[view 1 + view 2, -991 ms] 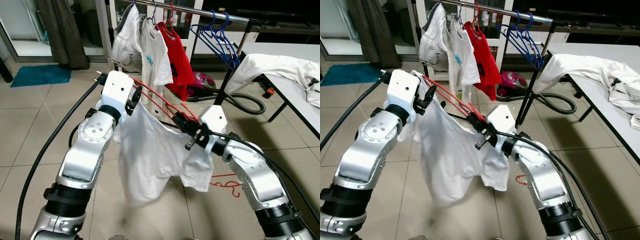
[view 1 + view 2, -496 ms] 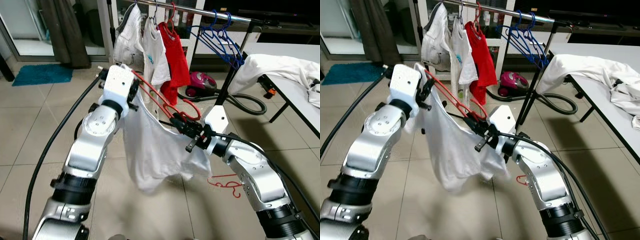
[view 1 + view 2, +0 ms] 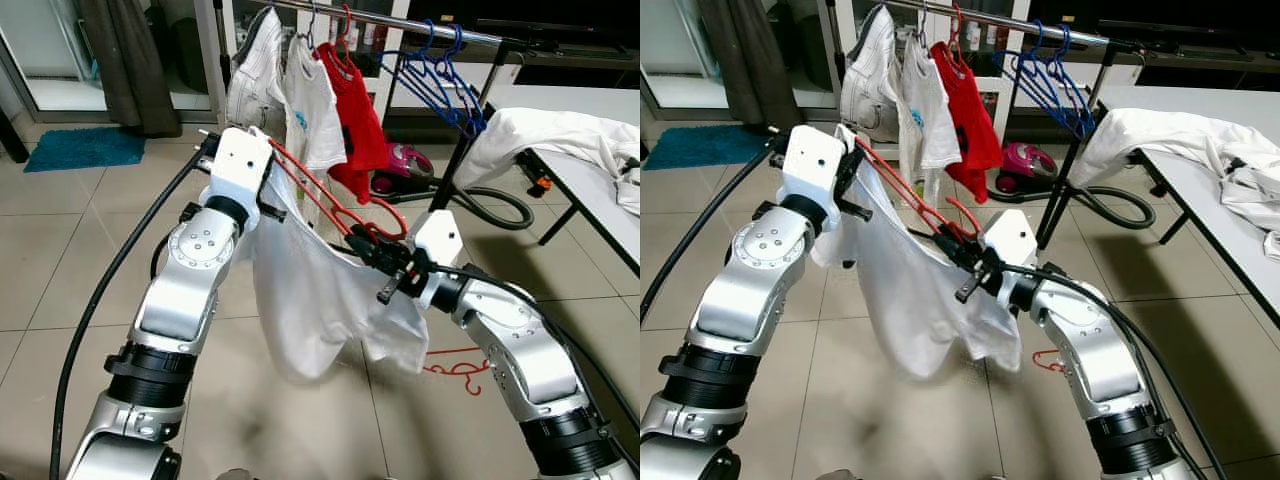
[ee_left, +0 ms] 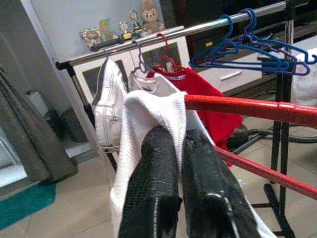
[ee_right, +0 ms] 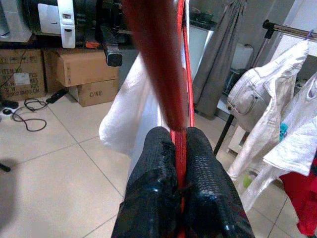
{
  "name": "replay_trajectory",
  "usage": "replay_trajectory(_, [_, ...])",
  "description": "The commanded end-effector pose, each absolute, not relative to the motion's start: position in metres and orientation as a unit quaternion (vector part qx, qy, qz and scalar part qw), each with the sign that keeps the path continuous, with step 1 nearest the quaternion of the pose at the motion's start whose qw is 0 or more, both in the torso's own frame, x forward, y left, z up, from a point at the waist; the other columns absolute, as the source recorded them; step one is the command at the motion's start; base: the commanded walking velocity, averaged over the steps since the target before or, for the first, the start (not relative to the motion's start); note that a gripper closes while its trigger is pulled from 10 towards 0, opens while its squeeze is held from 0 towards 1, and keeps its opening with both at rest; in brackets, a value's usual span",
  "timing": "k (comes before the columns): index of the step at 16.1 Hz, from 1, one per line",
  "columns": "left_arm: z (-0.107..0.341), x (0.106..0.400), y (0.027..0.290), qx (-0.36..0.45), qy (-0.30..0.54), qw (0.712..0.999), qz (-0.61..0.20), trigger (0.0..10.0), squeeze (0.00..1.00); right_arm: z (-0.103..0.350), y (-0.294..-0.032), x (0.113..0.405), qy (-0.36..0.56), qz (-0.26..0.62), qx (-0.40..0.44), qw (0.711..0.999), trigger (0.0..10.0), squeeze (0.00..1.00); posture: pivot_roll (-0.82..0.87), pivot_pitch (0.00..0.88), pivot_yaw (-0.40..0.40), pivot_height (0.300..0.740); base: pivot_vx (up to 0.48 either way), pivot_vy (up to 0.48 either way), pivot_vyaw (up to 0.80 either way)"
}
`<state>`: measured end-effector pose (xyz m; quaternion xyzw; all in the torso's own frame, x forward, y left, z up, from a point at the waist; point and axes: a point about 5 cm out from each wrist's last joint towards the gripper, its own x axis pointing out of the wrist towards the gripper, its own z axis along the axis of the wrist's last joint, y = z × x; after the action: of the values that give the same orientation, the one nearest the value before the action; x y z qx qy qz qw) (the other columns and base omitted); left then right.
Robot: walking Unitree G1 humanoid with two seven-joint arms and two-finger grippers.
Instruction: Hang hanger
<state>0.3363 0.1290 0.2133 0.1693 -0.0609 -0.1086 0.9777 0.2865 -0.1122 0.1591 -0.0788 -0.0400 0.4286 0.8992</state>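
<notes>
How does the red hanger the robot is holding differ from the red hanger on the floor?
The held hanger is up in the air, gripped by the left gripper and right gripper; the floor hanger lies flat on the tiles beside the right arm. The held hanger carries a white shirt; the floor hanger is bare. The held hanger is tilted, its hook pointing towards the rail. Both are red.

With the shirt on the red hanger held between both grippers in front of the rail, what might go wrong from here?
The white shirt sags unevenly off the red hanger; it may slide off, since the left gripper pinches mostly cloth. The right gripper clamps the thin wire near the hook, so the hanger could twist. The rail is crowded with the red shirt and blue hangers, so the hook may snag.
</notes>
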Motion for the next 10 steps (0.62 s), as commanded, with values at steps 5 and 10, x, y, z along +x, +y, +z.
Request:
replay_trajectory(5, [0.22,0.334,0.125,0.191,-0.075,0.972,-0.117,0.0,0.0,0.165,-0.115,0.29,-0.047,0.427,-0.112,0.896,10.0,0.0,0.05,0.018,-0.058,0.74,0.0,0.0,0.0])
replay_trajectory(10, [0.236,0.331,0.132,0.214,-0.087,0.963,-0.135,0.0,0.0,0.15,-0.122,0.292,-0.003,0.422,-0.188,0.887,10.0,0.0,0.06,0.008,-0.067,0.74,0.0,0.0,0.0])
